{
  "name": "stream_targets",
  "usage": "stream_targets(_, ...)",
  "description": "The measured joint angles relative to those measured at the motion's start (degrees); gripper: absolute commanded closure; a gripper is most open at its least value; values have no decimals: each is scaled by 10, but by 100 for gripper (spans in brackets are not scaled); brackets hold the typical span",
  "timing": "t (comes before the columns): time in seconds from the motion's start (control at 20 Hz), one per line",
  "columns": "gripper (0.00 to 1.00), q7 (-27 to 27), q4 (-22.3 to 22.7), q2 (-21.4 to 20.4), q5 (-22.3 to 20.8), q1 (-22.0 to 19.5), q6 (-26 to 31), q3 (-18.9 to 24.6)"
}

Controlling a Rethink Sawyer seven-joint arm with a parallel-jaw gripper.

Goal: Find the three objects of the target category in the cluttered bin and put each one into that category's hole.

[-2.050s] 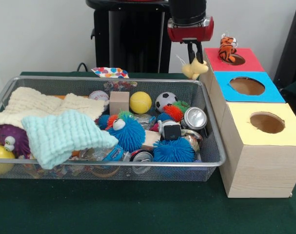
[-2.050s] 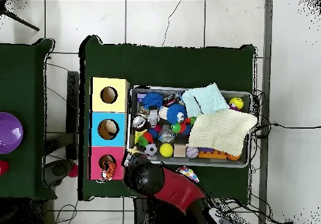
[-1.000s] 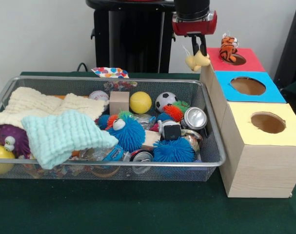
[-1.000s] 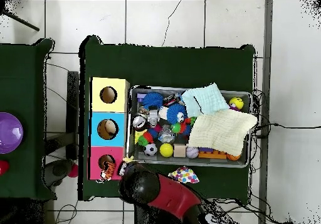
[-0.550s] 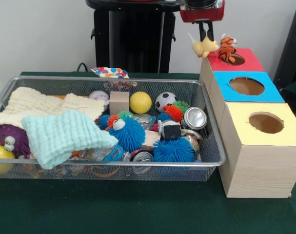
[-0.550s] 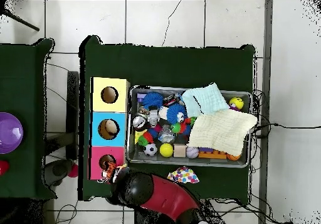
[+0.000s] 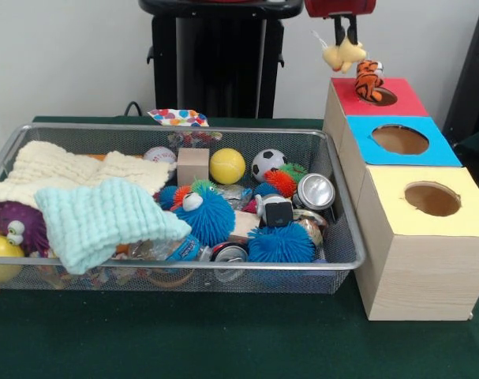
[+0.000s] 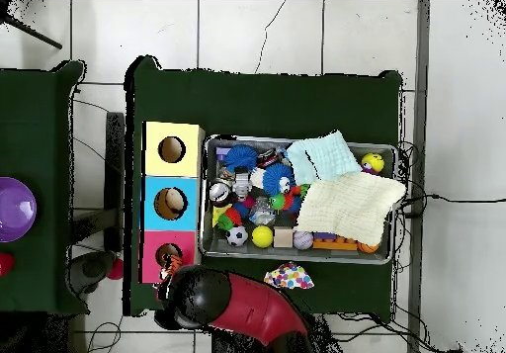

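My gripper (image 7: 346, 33) hangs at the top of the front view, shut on a pale yellow plush animal (image 7: 342, 54) held in the air just left of and above the red-faced hole (image 7: 383, 95). An orange black-striped tiger plush (image 7: 369, 80) sticks up out of that hole; it also shows in the overhead view (image 8: 170, 266). The wire mesh bin (image 7: 346, 237) stands left of the wooden box and is full of clutter. In the overhead view the arm (image 8: 232, 308) covers the gripper beside the red face (image 8: 156, 267). No third plush shows.
The box also has a blue-faced hole (image 7: 399, 139) and a yellow-faced hole (image 7: 432, 198). The bin holds blue puffer balls (image 7: 204, 215), a yellow ball (image 7: 227, 166), a soccer ball (image 7: 267, 163), cans (image 7: 315, 191), a wooden block (image 7: 192, 166) and two cloths (image 7: 97, 217).
My gripper has risen and moved right with the yellow plush, from beside the box's corner to above the red face. The bin's contents have not moved.
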Motion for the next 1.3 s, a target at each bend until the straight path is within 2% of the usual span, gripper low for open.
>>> stream_targets(0.55, 100, 0, -4, 0, 7, 4, 0, -16)
stream_targets(1.3, 100, 0, 13, 0, 117, -14, -4, -4)
